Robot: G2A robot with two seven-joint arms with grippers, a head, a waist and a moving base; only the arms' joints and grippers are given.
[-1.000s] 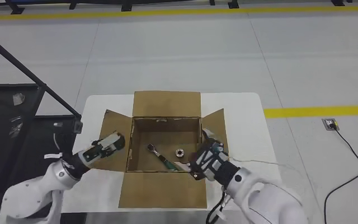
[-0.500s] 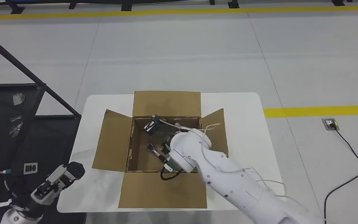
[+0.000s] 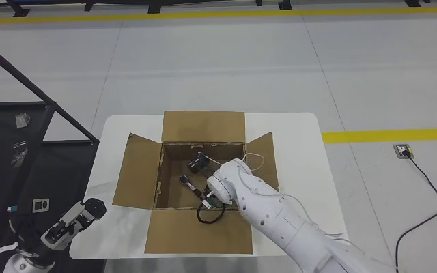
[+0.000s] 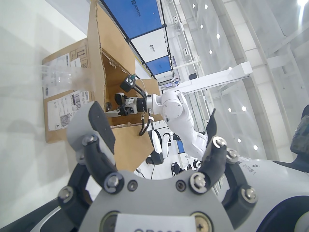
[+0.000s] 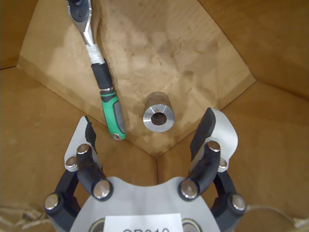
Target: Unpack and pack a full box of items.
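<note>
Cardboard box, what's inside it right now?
On the box floor lie a green-handled ratchet wrench and, apart from it, a metal sleeve, with the open right gripper above them. The right arm covers part of the floor in the top view.

Pale grey glossy floor (image 3: 205, 61). Far yellow stripe (image 3: 205, 13) along the back edge, side yellow stripe (image 3: 379, 136) at right. White worktop (image 3: 300, 136), rounded corners. Black metal frame (image 3: 27, 89) at left. Floor socket (image 3: 403, 151) just below the side stripe. High hall overhead: blue wall panels (image 4: 125, 5), white beam (image 4: 241, 69), rows of round ceiling lights (image 4: 218, 36).
</note>
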